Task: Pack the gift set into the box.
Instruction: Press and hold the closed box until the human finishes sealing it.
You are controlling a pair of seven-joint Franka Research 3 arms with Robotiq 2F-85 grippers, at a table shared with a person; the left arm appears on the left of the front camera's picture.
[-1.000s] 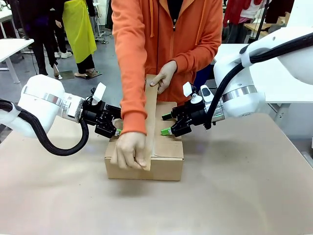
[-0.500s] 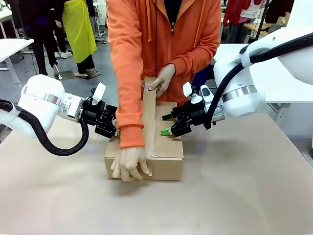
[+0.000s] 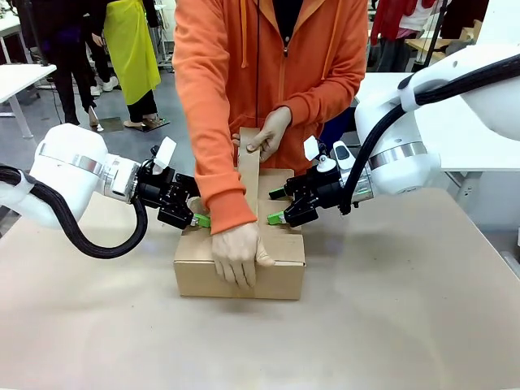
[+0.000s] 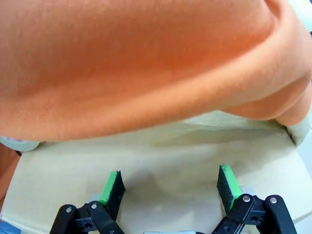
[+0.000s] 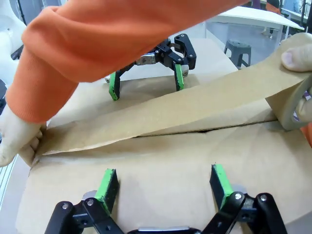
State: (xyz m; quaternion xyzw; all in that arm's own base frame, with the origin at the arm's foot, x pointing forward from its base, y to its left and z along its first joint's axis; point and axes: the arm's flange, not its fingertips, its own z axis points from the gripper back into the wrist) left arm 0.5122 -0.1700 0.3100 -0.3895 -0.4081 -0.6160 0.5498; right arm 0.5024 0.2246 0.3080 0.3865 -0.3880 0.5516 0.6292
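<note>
The box (image 3: 284,272) is a brown carton in the middle of the table with its top flaps folded down. The gift set is hidden. My left gripper (image 3: 195,218) is open, its green pads (image 4: 113,187) resting on the left flap (image 4: 161,161). My right gripper (image 3: 276,205) is open too, with its pads (image 5: 219,183) on the right flap (image 5: 161,161). A person in an orange sleeve (image 4: 146,63) stretches brown tape (image 5: 185,112) along the top seam. One hand (image 3: 240,253) presses the tape's end over the box's front edge. The other hand (image 3: 266,134) holds the tape roll (image 5: 292,105).
The person stands at the far edge of the table (image 3: 406,325), leaning over the box. Their forearm (image 3: 219,179) crosses just in front of my left gripper (image 5: 146,78). White tables (image 3: 20,77) and other people stand in the background.
The person's near hand has slid from just left of centre to the middle of the box's front edge, pressing the tape end down. Both grippers have stayed in place.
</note>
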